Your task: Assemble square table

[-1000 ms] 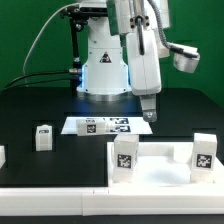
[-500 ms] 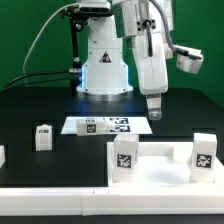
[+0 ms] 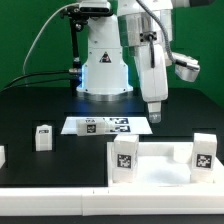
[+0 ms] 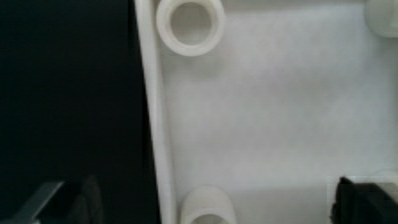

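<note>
Gripper (image 3: 156,116): right of centre in your exterior frame, fingers (image 4: 370,198) spread, empty. Square top (image 4: 267,120): directly beneath it, one edge apparently lying between the fingers.

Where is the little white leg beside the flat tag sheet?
In the exterior view, the leg lies on the black table, a little to the exterior view's left of the marker board, not touching it.

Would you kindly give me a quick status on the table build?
Gripper open, holding nothing. Table top carries two upright legs; two loose legs sit apart. Nothing seen blocking.
</note>
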Tool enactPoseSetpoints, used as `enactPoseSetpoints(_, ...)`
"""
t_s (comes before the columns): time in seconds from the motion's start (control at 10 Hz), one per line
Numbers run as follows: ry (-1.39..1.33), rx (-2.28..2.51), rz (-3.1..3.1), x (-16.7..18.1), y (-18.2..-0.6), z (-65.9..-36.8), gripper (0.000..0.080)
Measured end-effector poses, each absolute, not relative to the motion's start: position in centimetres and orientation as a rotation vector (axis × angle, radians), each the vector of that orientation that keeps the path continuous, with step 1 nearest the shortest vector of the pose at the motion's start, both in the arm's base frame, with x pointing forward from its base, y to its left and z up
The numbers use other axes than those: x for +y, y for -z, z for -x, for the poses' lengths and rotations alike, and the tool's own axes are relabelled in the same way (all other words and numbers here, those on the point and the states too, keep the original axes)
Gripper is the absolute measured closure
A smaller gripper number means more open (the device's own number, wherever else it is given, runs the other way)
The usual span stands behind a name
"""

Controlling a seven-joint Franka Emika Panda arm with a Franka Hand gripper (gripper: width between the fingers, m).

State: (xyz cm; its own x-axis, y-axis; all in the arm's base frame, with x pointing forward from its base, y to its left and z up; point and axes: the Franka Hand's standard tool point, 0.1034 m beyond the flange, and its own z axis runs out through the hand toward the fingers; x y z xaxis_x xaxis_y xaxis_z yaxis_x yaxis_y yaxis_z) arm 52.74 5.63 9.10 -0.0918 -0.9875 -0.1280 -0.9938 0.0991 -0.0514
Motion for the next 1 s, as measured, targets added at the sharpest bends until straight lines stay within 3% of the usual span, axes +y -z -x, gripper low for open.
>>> enactPoseSetpoints(0.1, -0.073, 2.229, 2.032, 5.6, -8.8, -52.6, 0.0151)
enactPoseSetpoints(0.6, -0.057, 2.294, 2.113, 6.5, -1.7, -51.3, 0.0151)
enactPoseSetpoints(0.8, -0.057, 2.28, 2.136, 6.9, -1.4, -51.2, 0.0151)
enactPoseSetpoints(1.0, -0.058, 2.282, 2.138, 6.9, -1.3, -51.1, 0.0416)
